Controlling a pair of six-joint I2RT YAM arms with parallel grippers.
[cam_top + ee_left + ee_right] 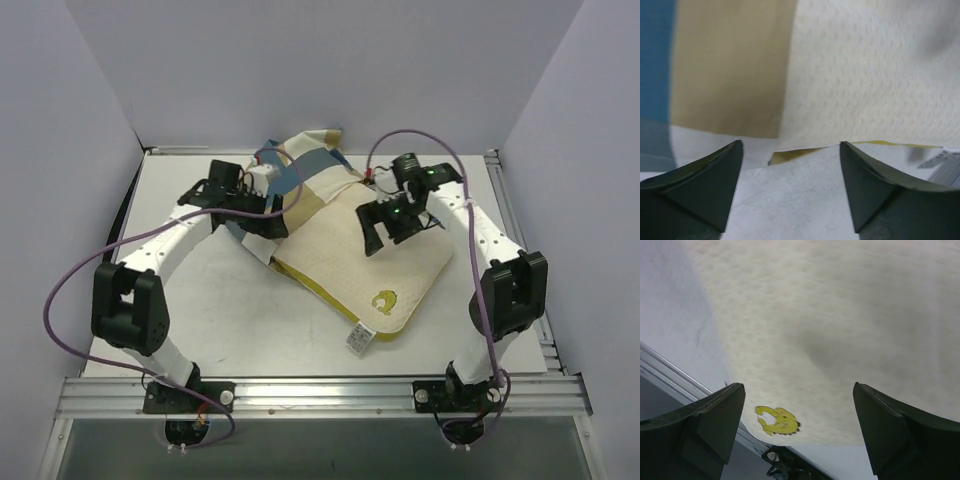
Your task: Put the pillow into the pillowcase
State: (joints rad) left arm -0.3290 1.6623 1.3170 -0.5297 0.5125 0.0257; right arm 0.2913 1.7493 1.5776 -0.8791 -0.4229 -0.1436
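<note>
The cream pillow [375,265] lies slanted in the middle of the table, its yellow emblem [383,300] near the front corner. Its far left end is under the blue, tan and white checked pillowcase [300,178], bunched at the back. My left gripper [268,232] is open above the pillow's left edge, where the cover's hem meets it. In the left wrist view its fingertips [791,145] frame bare table, with the pillow [865,75] and tan cloth [730,65] just ahead. My right gripper [378,238] hovers open over the pillow [830,315], holding nothing, with the emblem [777,421] in view.
A white label [359,340] sticks out from the pillow's near corner. An aluminium rail [320,385] runs along the front edge by the arm bases. White walls close in the back and both sides. Purple cables loop off each arm.
</note>
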